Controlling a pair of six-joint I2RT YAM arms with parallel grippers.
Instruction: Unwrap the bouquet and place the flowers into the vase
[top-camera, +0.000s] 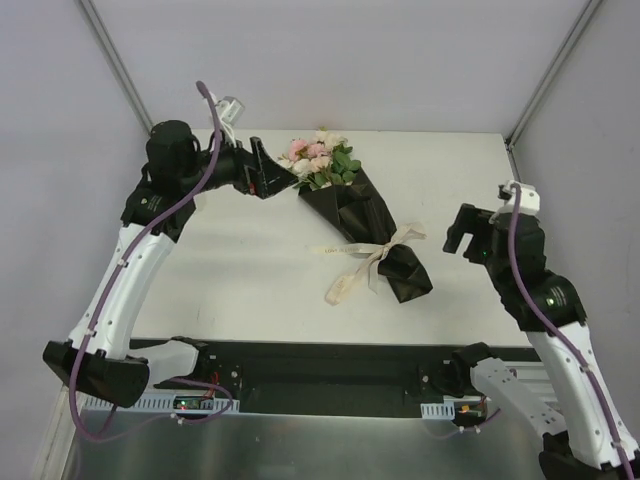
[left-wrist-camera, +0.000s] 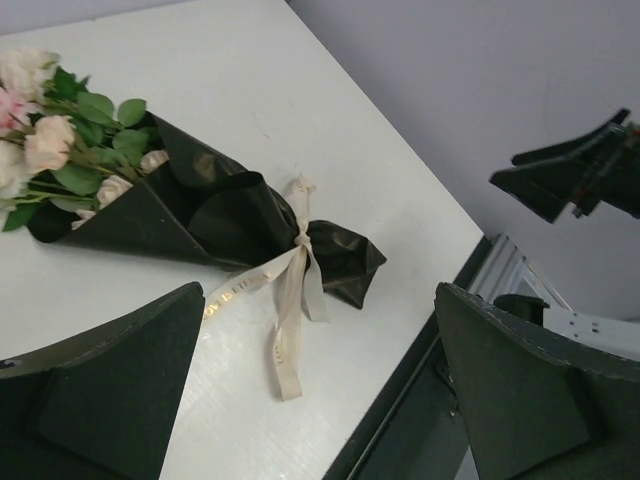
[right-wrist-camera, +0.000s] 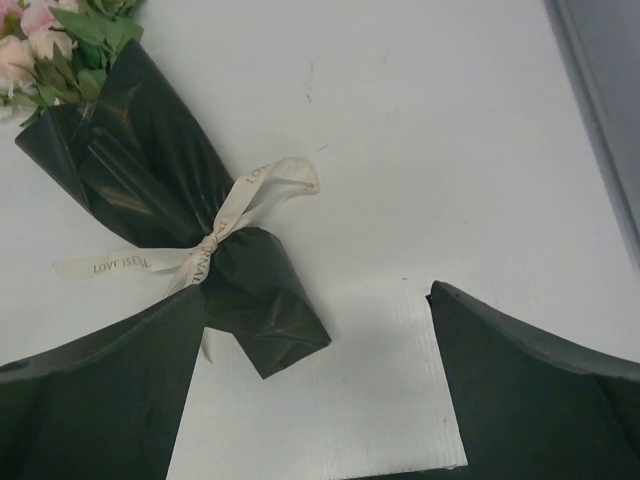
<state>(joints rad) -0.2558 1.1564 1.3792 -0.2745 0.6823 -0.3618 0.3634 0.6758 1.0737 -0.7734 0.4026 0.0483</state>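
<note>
On the table (top-camera: 200, 270), slantwise between left gripper (top-camera: 274, 173) and right gripper (top-camera: 462, 232), both gaping empty: bouquet (top-camera: 365, 225), black-wrapped, cream ribbon (top-camera: 362, 262) knotted, pink and cream flowers (top-camera: 318, 158) toward table's far edge.

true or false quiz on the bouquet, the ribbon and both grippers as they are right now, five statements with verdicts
1. The bouquet lies on the table, wrapped in black paper. True.
2. The ribbon is untied and lies apart from the bouquet. False: it is knotted around the paper near the stem end.
3. The left gripper is open and holds nothing. True.
4. The right gripper is clamped on the paper. False: it is open, apart from the bouquet.
5. The flowers stand in a vase. False: they are inside the wrap, and no vase is in view.
</note>
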